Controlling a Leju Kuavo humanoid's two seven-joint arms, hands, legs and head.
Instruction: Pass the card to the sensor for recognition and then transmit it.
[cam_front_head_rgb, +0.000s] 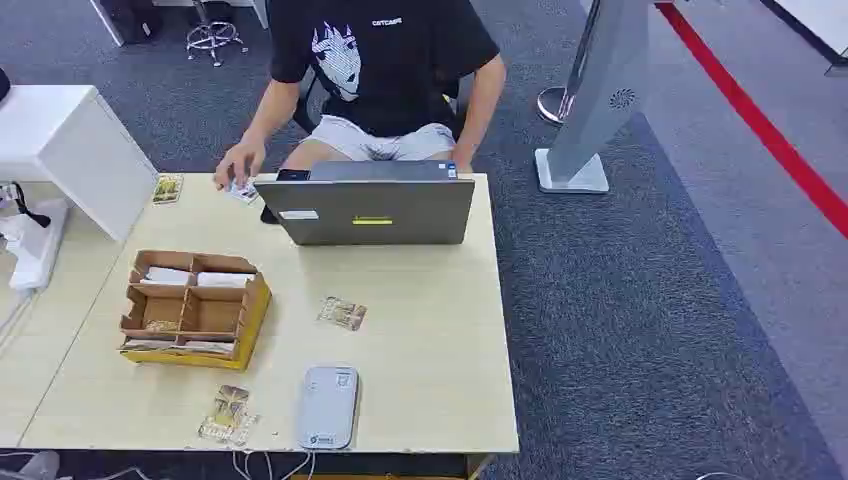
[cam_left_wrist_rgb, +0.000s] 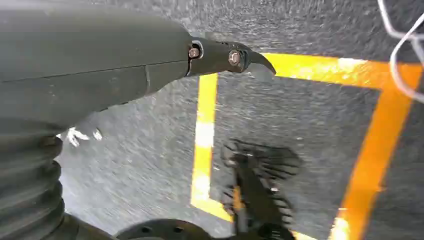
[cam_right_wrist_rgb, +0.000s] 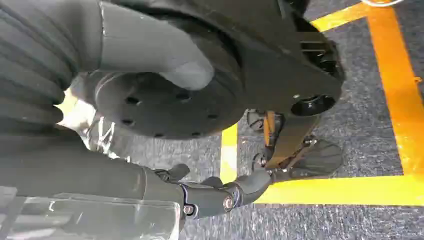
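Two hands hang over grey floor with yellow tape, well below the table (cam_front_head_rgb: 440, 400): left hand (cam_left_wrist_rgb: 100, 65) empty with fingers extended, right hand (cam_right_wrist_rgb: 150, 165) curled, empty. Up on the table, card (cam_front_head_rgb: 342, 313) beside sensor (cam_front_head_rgb: 328, 406), another card (cam_front_head_rgb: 228, 413) nearby.

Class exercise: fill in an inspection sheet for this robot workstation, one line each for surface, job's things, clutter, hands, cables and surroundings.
Surface: pale wooden table, with a white unit at its far left.
Job's things: grey sensor at the near edge; wrapped cards beside it; a single card mid-table.
Clutter: cardboard divider box; open laptop; another card at the far left.
Hands: left hand and right hand hang over the floor, holding nothing.
Cables: white cable above the floor.
Surroundings: seated person touching a card; grey kiosk stand; yellow floor tape.
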